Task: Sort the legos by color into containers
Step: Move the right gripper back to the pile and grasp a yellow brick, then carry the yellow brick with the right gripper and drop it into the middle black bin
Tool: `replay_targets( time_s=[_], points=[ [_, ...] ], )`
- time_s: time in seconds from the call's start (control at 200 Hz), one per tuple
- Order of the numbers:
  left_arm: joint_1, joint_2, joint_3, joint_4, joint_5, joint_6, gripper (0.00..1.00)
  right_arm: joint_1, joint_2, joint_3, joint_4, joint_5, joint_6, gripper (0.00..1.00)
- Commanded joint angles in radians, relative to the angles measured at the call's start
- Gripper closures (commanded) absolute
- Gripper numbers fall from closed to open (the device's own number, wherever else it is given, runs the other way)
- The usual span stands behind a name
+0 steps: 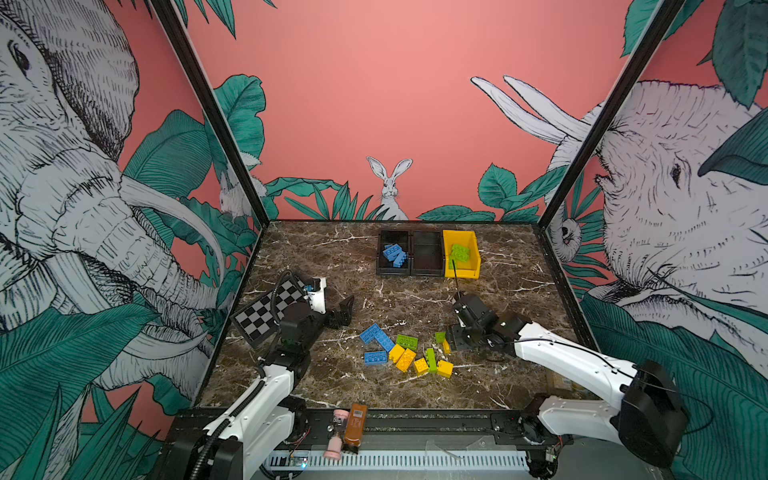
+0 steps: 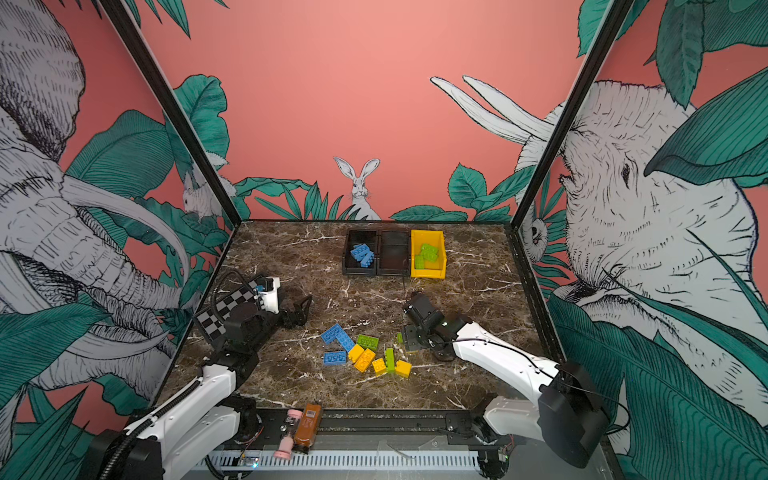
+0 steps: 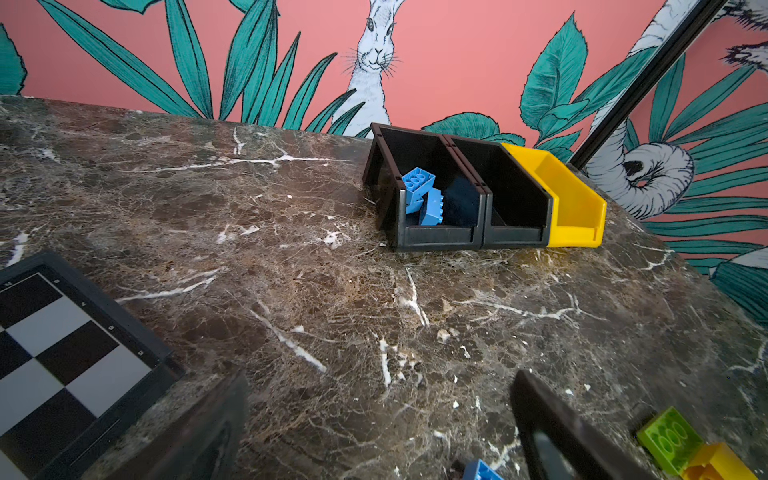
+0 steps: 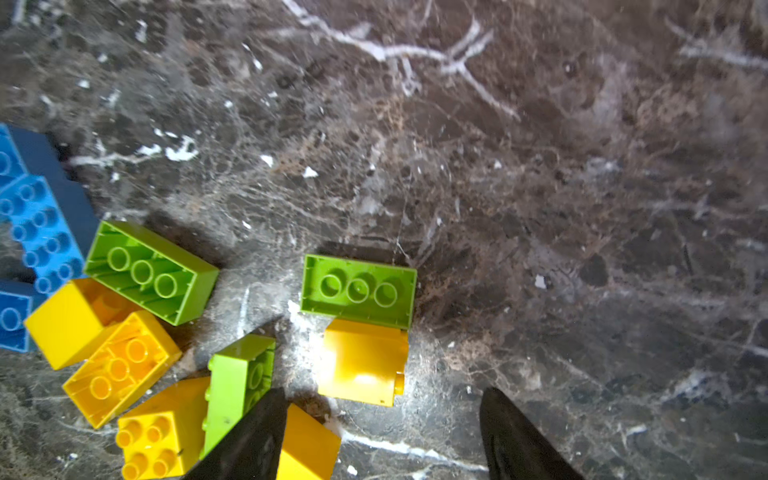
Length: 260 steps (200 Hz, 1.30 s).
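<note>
Loose legos lie mid-table in both top views: blue [image 1: 376, 338], lime green [image 1: 407, 341] and yellow [image 1: 405, 359]. The containers stand in a row at the back. A black bin [image 1: 392, 271] holds blue bricks [image 1: 394, 252], a second black bin [image 1: 427, 271] stands beside it, and a yellow bin [image 1: 463, 271] holds green bricks [image 1: 460, 252]. My right gripper [image 4: 386, 415] is open, low at the pile's right edge. A yellow brick [image 4: 361, 361] and a green brick [image 4: 357, 291] lie just ahead of it, and another yellow brick [image 4: 307, 444] lies below one finger. My left gripper [image 3: 382, 415] is open over bare marble, left of the pile.
A black-and-white checkerboard [image 1: 266, 311] lies at the left edge under the left arm. A brown bottle [image 1: 355, 428] and a pink item [image 1: 336, 432] rest on the front rail. Patterned walls close off the table's back and both sides.
</note>
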State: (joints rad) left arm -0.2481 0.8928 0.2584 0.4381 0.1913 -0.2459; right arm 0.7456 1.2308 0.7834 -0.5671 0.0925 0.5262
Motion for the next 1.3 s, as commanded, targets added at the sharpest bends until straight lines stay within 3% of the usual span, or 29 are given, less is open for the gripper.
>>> replay_targets(
  time_s=[0.0,0.47,0.995,1.295],
  points=[
    [-0.003,-0.014,0.012,-0.006,-0.01,0.011,0.01,-0.001,0.024,0.031,-0.082,-0.007,-0.047,0.24],
    [-0.003,0.0,0.012,0.001,-0.01,0.011,0.01,0.064,0.189,0.042,-0.011,-0.025,0.03,0.25],
    [-0.003,-0.015,0.01,-0.007,-0.021,0.01,0.01,0.05,0.258,0.02,0.064,-0.009,0.022,0.51],
    [-0.003,-0.011,0.01,-0.007,-0.024,0.011,0.01,-0.044,0.134,0.028,-0.028,0.016,-0.043,0.6]
  ],
)
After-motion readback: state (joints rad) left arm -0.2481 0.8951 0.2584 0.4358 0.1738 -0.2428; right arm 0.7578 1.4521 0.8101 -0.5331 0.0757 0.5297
